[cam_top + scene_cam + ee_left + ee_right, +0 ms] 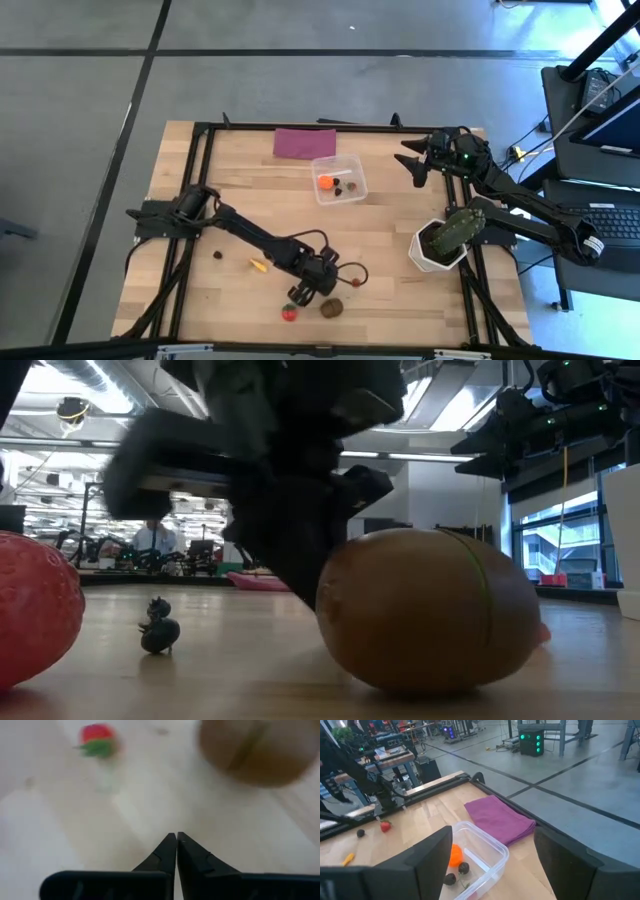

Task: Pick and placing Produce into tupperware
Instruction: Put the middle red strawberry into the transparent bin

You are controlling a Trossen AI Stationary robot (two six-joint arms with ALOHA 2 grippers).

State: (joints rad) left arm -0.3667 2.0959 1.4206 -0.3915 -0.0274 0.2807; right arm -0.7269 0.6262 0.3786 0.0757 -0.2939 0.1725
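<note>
My left gripper [303,296] [176,838] is shut with nothing between its fingers. It slants down over the table's near part, between a green-topped strawberry [290,313] [96,740] and a brown oval lump [332,307] [255,750], both lying on the wood. A yellow piece [257,265], a dark bit [218,255] and a small red piece [355,282] also lie on the table. The clear tupperware [338,178] [485,847] stands at the far middle and holds an orange ball [325,182] and dark bits. My right gripper [415,165] [494,835] waits open above the far right.
A folded purple cloth [304,142] lies behind the tupperware. A green cactus-like plant in a white pot [445,240] stands at the right edge. A black frame [200,180] runs round the tabletop. In the low view a tiny dark bit [160,630] sits between strawberry and lump.
</note>
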